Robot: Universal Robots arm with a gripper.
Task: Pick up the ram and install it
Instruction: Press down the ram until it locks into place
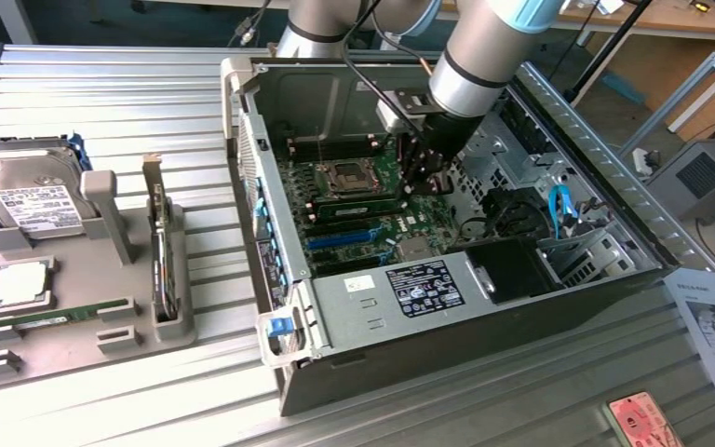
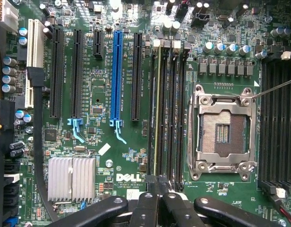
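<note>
Inside the open computer case [image 1: 357,312]: the arm [image 1: 488,51] comes in from the far side and slants steeply down, with its wrist low over the motherboard [image 2: 129,156].
Pose: the gripper [image 2: 157,187] points down at the memory slots, just beside the empty processor socket [image 2: 223,127].
Grip: closed right up, tips together at one end of the ram [image 2: 157,113]. Whether they pinch it or only press on it cannot be told.
Slot: the ram stands on edge along a memory slot near the socket, its pale green top edge showing.
Tray side: on the exterior view's left, well apart from the case, a grey tray [image 1: 85,345] carries a hard drive [image 1: 22,196], a silver processor chip [image 1: 20,282] and another green stick [image 1: 53,315] standing on edge.
</note>
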